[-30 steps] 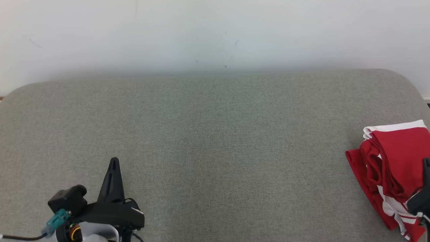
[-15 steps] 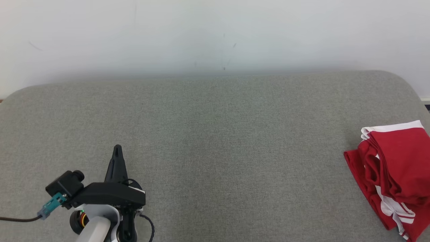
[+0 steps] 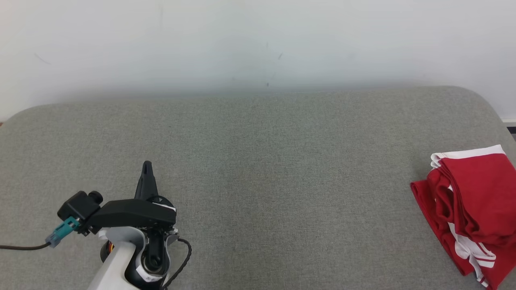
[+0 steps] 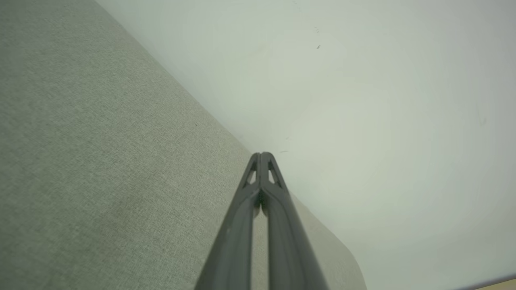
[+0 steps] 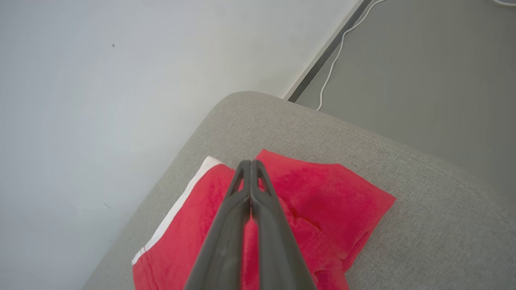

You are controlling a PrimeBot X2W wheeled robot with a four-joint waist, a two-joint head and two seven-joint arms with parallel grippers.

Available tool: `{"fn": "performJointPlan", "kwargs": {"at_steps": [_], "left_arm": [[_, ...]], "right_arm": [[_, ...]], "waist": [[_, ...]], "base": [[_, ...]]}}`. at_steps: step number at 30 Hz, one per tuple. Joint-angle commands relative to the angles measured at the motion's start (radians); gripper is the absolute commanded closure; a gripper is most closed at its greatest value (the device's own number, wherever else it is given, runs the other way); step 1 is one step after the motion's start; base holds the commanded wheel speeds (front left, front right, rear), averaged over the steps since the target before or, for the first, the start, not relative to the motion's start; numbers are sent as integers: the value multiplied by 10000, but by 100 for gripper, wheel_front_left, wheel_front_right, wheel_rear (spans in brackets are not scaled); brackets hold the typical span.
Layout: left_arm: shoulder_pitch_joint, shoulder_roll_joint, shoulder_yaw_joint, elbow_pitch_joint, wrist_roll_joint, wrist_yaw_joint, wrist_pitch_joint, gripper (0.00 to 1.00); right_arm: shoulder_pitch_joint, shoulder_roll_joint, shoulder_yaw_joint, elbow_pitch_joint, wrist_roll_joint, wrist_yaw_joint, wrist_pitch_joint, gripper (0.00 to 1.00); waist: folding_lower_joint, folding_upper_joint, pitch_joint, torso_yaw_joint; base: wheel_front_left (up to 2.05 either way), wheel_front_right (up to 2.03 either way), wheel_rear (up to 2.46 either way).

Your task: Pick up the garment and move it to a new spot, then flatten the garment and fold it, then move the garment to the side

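Both of my grippers have their two dark fingers pressed together tip to tip, and neither pinches anything. My left gripper [image 3: 147,165] points away from me toward the pale wall [image 3: 258,40], low over the grey cushion [image 3: 282,161]. In its own wrist view its fingers [image 4: 262,155] meet in a narrow wedge with only bare grey fabric and wall beyond them. A dark cable [image 3: 20,247] with a teal plug [image 3: 61,233] runs off behind that wrist, to its left.

From my left gripper, the garment [image 3: 475,193] lies well apart, far off to the right across the open stretch of cushion and a little nearer to me than the fingertips. It is red with white trim, gathered into a loosely folded bundle with rumpled layers. It sits close to the cushion's right-hand end, and its near corner runs out of the head view.

My right gripper [image 5: 250,163] is over the garment [image 5: 322,189]. In its wrist view the joined fingers cross the red cloth, which spreads out on both sides of them and under them. The tips point at its far edge, where a white band lies to their left. I cannot tell whether the fingers touch the cloth or hang just above it. Beyond the tips comes a strip of bare cushion, then the wall. Off to the right past the cushion's rounded corner is the grey floor [image 5: 423,60], with a white cord [image 5: 334,60] lying on it.
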Motion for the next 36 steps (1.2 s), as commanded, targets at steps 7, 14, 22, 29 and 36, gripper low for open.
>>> {"fn": "performJointPlan", "kwargs": {"at_steps": [7,14,22,29,36], "left_arm": [[-652,-104,-51,155,-998,27,-39,100],[-980,-225,-118,357,-1838,39,-45,100],[-1325,-358,-189,575,-2737,54,-52,100],[-1607,-458,-241,742,-3479,57,-58,100],[-1868,-561,-289,910,-4177,75,-59,100]], "right_arm": [[-949,-600,-777,790,428,-4,434,100],[-1560,-903,-1457,1582,754,-4,846,100],[-2207,-1223,-2186,2421,1079,-5,1275,100],[-2741,-1482,-2789,3111,1351,-5,1635,100],[-3244,-1721,-3360,3761,1590,-5,1976,100]], "waist": [[0,-1,-38,-21],[0,-1,-78,-44],[0,-1,-124,-70],[0,-1,-165,-93],[0,-1,-205,-116]], "base": [[0,0,0],[0,0,0],[0,0,0],[0,0,0],[0,0,0]]}}
